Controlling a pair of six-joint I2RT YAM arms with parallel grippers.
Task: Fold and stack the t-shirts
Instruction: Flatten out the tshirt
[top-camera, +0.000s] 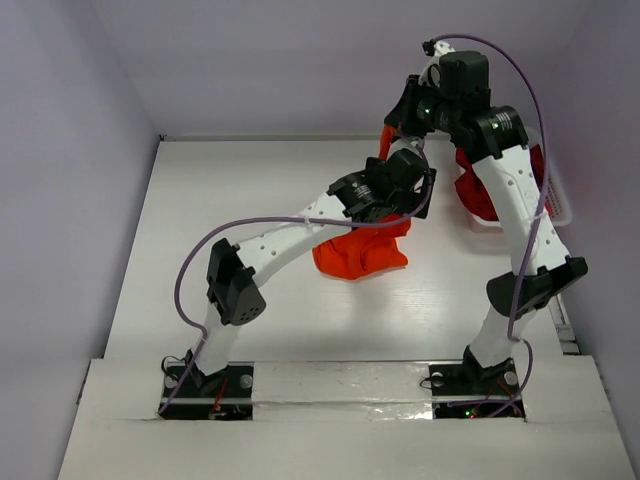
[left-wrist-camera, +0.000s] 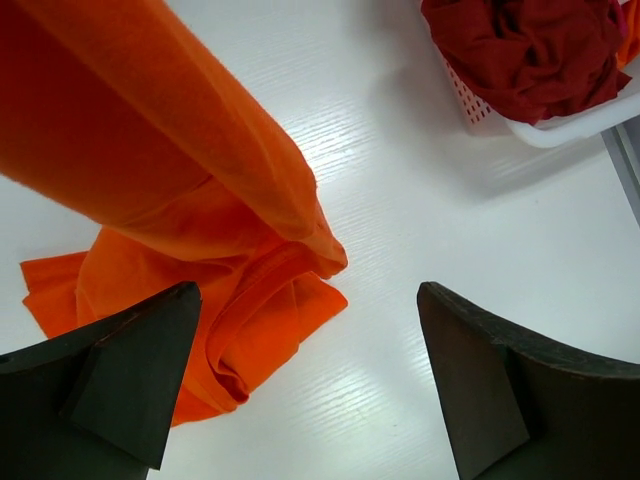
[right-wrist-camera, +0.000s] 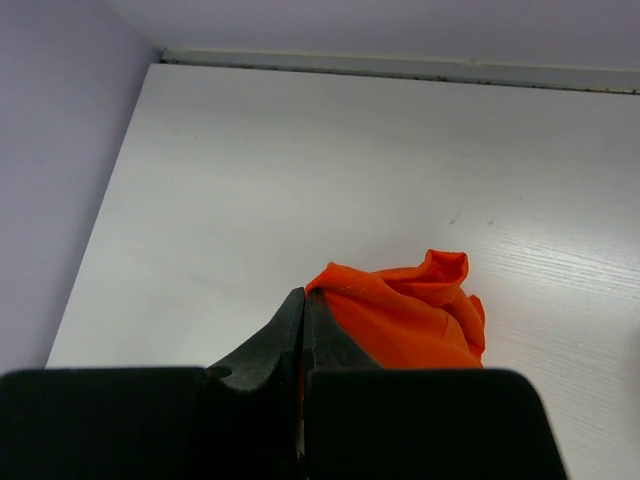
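Pinching orange t-shirt (right-wrist-camera: 400, 320), right gripper (right-wrist-camera: 304, 296) raised high; left gripper (left-wrist-camera: 308, 292) agape.

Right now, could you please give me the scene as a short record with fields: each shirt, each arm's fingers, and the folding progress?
orange t-shirt: crumpled and unfolded; lower part on the table, one end held up
crimson t-shirt: bunched inside the white basket
right fingers: shut on the upper end of the orange t-shirt
left fingers: open, above the orange heap, gripping nothing
folded or stacked: nothing visible yet
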